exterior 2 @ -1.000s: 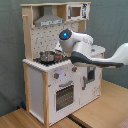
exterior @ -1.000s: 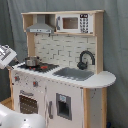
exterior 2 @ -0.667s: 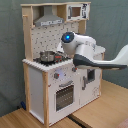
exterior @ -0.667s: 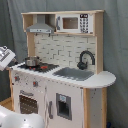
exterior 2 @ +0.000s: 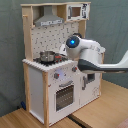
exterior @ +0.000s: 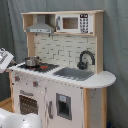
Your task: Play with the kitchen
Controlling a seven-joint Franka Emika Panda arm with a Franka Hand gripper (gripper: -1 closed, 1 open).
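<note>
So here's where I'm at: the kitchen [exterior 2: 55, 75] is standing upright on a wooden table [exterior 2: 95, 117] in front of a grey curtain [exterior: 115, 45], and my arm [exterior 2: 92, 52] is reaching in toward the stove end of it. In the second exterior view the arm's wrist section with the blue light hangs right in front of the tabletop near the small metal pot [exterior 2: 47, 56] on the stove, and in the first exterior view just a sliver of the claw [exterior: 5, 59] pokes in at the first exterior view's left edge, next to the stove corner. I honestly can't tell if the claw is open or closed, it's mostly cut off in one view and hidden behind the arm in the other. The pot sits at the stove end of the tabletop, with something red [exterior: 44, 66] beside it, and the grey sink [exterior: 74, 73] and black faucet [exterior: 86, 59] are further along toward the rounded end. My worry from here: I'm close to that pot and it looks light, so a sloppy sweep could knock it off the tabletop edge. The hood [exterior: 41, 26] is also off to the side, over the stove, so lifting carelessly might bump it. And pushing sideways on the whole kitchen could shift or tip it, since it's just a toy.
</note>
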